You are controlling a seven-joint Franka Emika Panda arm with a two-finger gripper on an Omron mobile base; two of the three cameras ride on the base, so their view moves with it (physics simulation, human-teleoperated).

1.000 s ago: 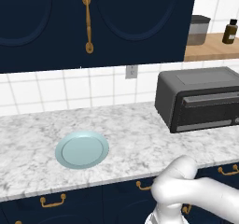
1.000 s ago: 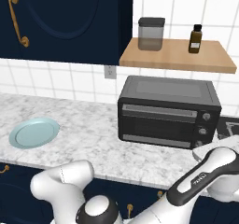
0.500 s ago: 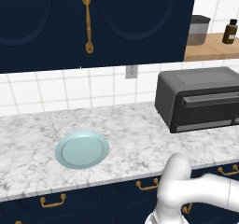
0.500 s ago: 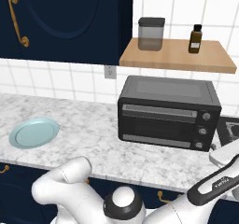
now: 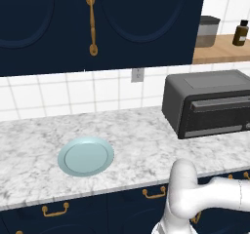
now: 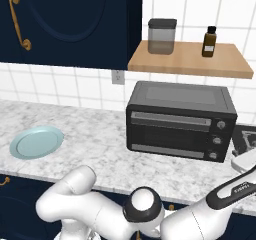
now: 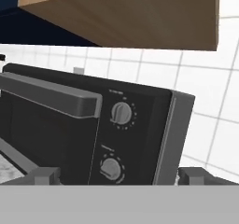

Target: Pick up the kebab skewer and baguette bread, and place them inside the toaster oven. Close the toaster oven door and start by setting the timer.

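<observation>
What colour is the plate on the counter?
Pale blue-green; the plate shows best in the left base view.

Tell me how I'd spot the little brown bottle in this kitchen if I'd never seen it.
Find the dark toaster oven on the marble counter; a wooden shelf hangs on the tiled wall above it. The brown bottle stands upright toward the shelf's right end. It is small and amber with a black cap, unlike the wider grey lidded canister at the left end.
</observation>
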